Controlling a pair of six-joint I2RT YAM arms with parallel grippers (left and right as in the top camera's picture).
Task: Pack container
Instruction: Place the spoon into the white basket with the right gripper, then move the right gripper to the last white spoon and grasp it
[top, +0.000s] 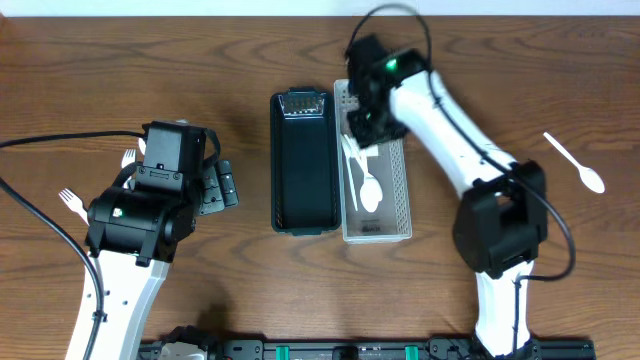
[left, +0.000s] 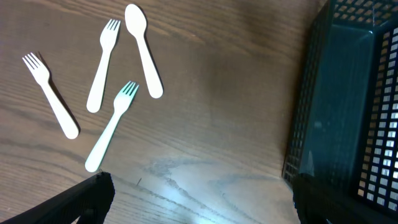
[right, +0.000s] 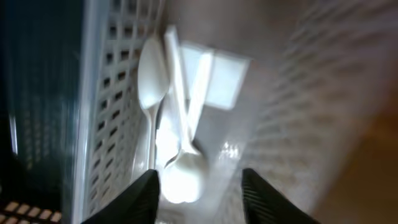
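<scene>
A white slotted basket (top: 400, 190) holds white plastic spoons (top: 366, 186). A black basket (top: 305, 165) stands beside it on the left. My right gripper (top: 368, 125) is open above the far end of the white basket; in the right wrist view its fingers (right: 199, 190) straddle the spoons (right: 180, 168) without gripping them. My left gripper (top: 215, 185) is open and empty left of the black basket (left: 354, 106). Three white forks (left: 102, 65) and a spoon (left: 144, 50) lie on the table ahead of it.
One white spoon (top: 578, 165) lies alone at the far right of the wooden table. A fork (top: 72, 204) shows at the left beside my left arm. Black cables run over the left side.
</scene>
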